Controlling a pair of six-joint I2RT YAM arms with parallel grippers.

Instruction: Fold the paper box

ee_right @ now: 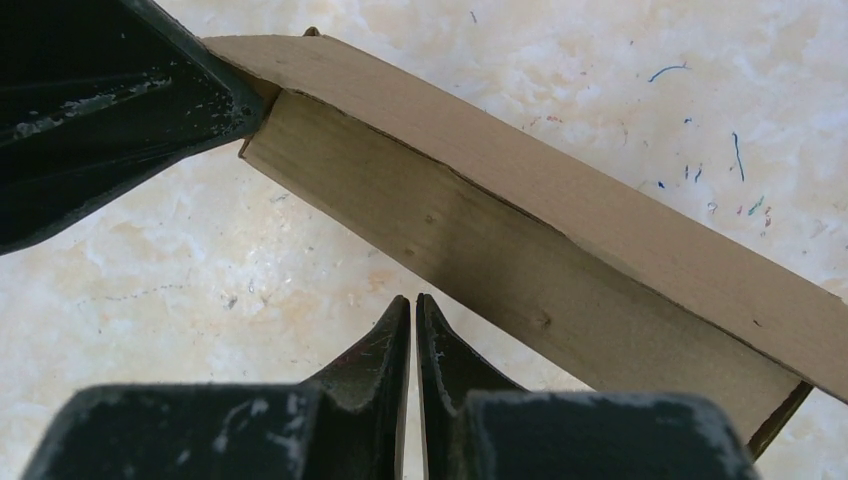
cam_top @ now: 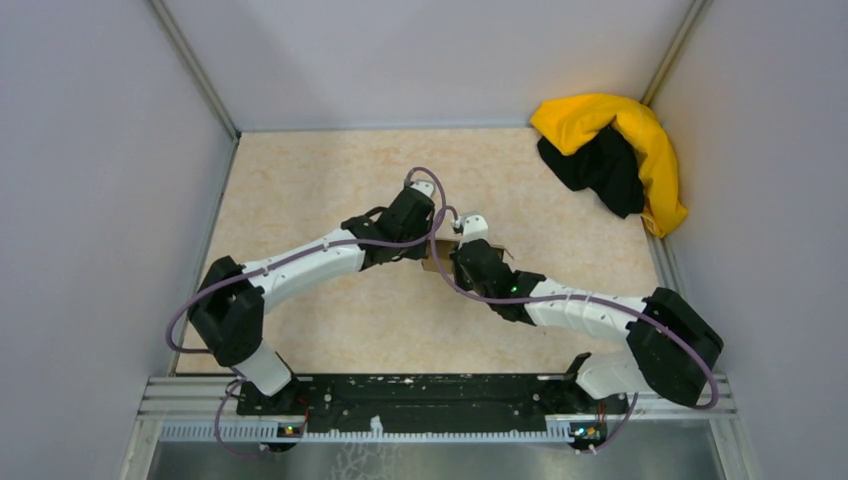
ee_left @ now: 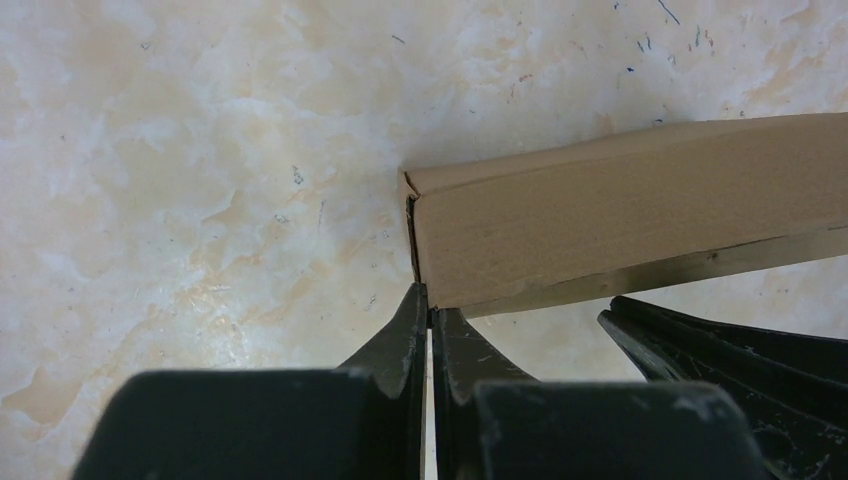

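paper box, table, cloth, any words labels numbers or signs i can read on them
None: no view shows any readable text.
paper box: plain brown cardboard, no print on the faces shown.
table: only small pen scribbles, not letters.
yellow and black cloth: no print visible.

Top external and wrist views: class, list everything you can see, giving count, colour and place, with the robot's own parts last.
table: one, beige marbled, under everything
paper box: one, brown, table centre
cloth heap: one, yellow and black, far right corner
base rail: one, black, near edge
left arm, right arm: two, white and black, reaching to the centre
left gripper: one, black, shut, tips at a box corner
right gripper: one, black, shut, tips beside the box's long wall
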